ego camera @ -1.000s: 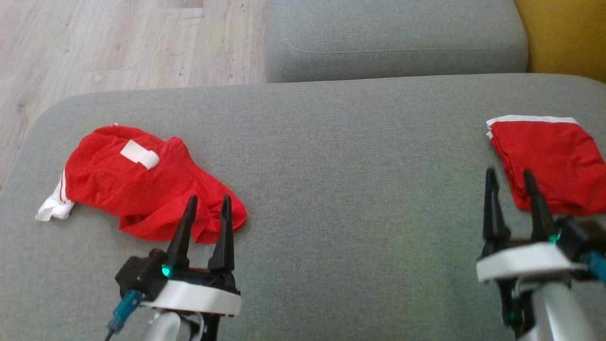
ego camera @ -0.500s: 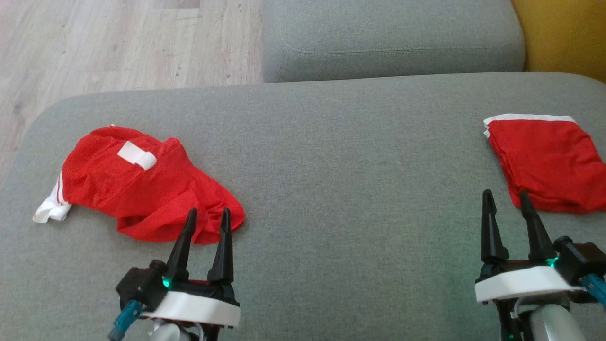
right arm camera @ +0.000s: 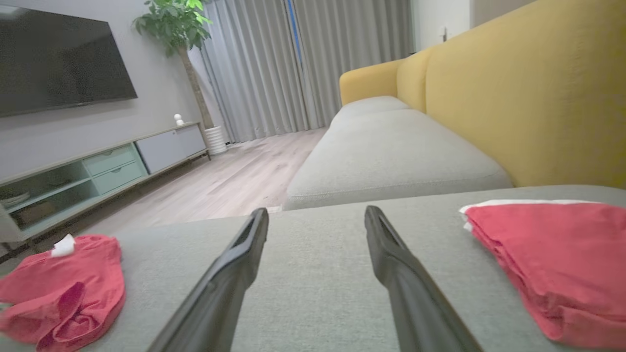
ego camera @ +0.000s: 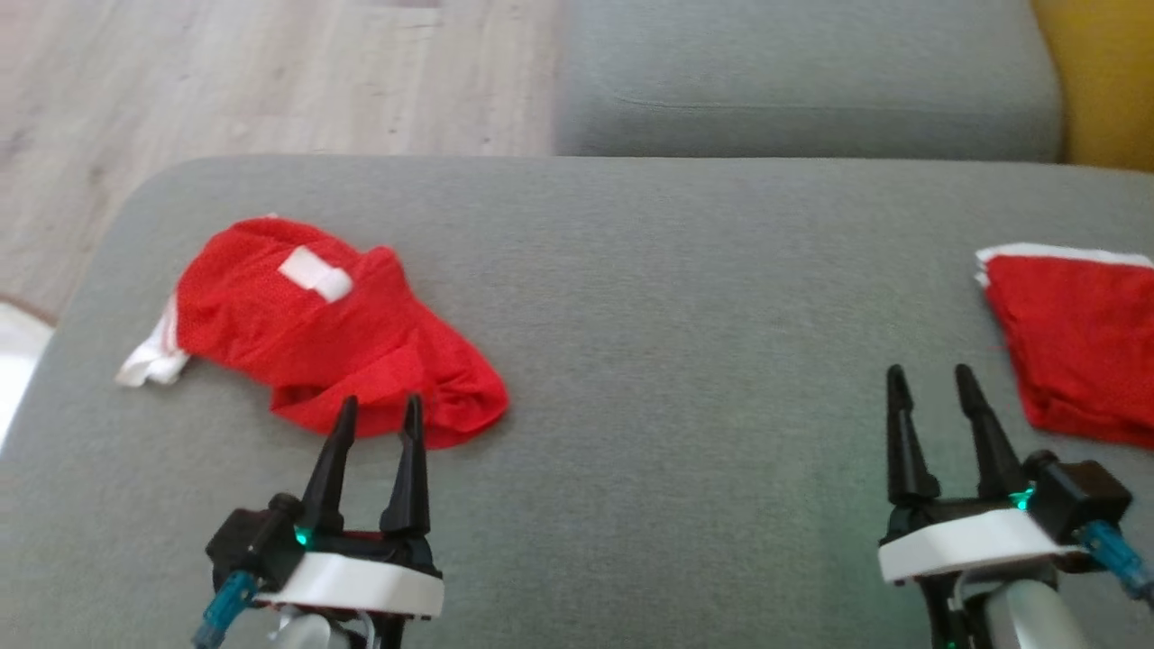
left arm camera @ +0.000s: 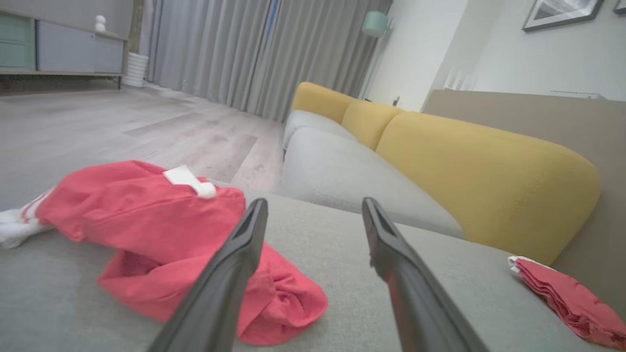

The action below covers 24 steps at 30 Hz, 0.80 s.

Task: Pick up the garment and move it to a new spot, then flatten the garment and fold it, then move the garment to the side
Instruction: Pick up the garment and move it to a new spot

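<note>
A crumpled red garment [ego camera: 334,333] with white trim and a white tag lies on the left of the grey sofa seat [ego camera: 685,297]; the wrist views show it too [left arm camera: 161,234] [right arm camera: 63,283]. My left gripper [ego camera: 379,410] hovers open just in front of its near edge, nothing between the fingers. A second red garment [ego camera: 1077,347], folded flat with a white edge, rests at the far right [right arm camera: 552,254] [left arm camera: 572,303]. My right gripper [ego camera: 927,377] stands open to the left of it, apart from the cloth.
Another grey seat cushion [ego camera: 802,77] lies beyond this one, with the yellow backrest [ego camera: 1104,81] at the right. Wooden floor [ego camera: 225,81] runs past the seat's left and far edges. A TV unit [right arm camera: 98,171] and curtains [right arm camera: 303,68] stand across the room.
The head camera has shifted, so the whole scene sits further right. My right gripper has drawn back from the folded garment's near corner. The garments lie as before.
</note>
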Available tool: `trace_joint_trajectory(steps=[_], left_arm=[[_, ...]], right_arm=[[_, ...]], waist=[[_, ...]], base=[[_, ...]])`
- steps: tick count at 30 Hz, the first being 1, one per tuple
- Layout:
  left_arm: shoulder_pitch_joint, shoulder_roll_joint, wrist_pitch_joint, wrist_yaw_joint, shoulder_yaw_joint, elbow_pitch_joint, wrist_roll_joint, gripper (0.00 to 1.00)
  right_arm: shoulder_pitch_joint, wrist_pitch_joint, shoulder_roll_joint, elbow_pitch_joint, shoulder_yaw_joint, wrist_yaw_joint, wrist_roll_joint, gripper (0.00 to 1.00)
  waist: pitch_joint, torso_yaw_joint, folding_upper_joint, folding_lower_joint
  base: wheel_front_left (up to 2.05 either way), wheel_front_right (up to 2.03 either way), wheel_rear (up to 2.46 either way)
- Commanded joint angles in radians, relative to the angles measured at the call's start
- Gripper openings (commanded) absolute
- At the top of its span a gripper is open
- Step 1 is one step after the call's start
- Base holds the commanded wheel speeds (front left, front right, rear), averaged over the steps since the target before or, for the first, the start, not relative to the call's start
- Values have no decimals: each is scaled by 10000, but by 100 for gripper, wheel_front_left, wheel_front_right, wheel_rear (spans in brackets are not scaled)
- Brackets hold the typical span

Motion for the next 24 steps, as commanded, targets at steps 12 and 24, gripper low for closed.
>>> trace_joint_trajectory(steps=[12,24], left_arm=[[-186,29,-53,32,764,-148,378,100],[-484,36,-53,-23,1384,-88,837,100]], right_arm=[[77,-108,-36,-124,1186,-9,395,100],[-142,-109,-36,-156,1402,-9,407,100]], waist=[[-278,1905,-1,0],[258,1971,-1,0]], base=[[0,0,0],[0,0,0]])
